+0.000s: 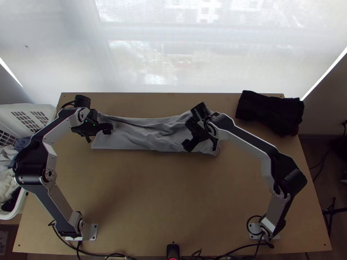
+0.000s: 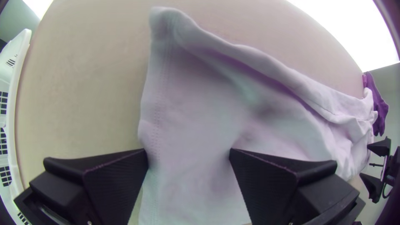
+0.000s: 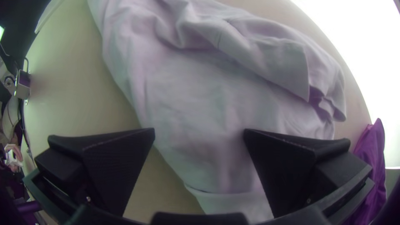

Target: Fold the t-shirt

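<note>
The grey t-shirt [image 1: 147, 135] lies in a long, rumpled strip toward the table's [image 1: 152, 195] twelve o'clock. Left gripper [image 2: 188, 154] at its nine-o'clock end, right gripper [image 3: 199, 131] near three: both released. Lengthwise folding seems done; next, probably pinch and fold an end inward.

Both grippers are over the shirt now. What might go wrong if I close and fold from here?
The left gripper stands open over the hemmed end of the t-shirt; closing might pinch only the top layer and open up the strip.

Wrinkles run along the strip, so folding now could set them in.

Near the open right gripper, a loose hemmed flap could get folded in crooked.
</note>
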Robot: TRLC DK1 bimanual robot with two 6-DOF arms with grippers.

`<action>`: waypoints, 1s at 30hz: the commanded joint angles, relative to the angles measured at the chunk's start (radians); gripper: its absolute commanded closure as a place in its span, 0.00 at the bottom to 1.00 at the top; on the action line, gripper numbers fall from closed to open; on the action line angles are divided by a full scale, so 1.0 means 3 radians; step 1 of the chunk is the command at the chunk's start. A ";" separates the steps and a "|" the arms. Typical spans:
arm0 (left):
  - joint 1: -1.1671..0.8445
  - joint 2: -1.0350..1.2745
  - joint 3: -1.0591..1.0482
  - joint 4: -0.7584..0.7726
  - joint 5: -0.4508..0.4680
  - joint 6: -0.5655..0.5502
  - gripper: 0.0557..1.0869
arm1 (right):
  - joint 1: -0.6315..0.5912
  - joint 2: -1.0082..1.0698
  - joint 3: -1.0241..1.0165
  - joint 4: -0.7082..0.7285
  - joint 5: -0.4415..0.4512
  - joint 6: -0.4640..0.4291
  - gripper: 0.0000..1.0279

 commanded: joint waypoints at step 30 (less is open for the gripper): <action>-0.0142 -0.0634 0.0558 -0.0206 0.0824 -0.0055 0.97 | -0.0067 0.0354 -0.0093 0.0121 0.0045 0.0013 0.04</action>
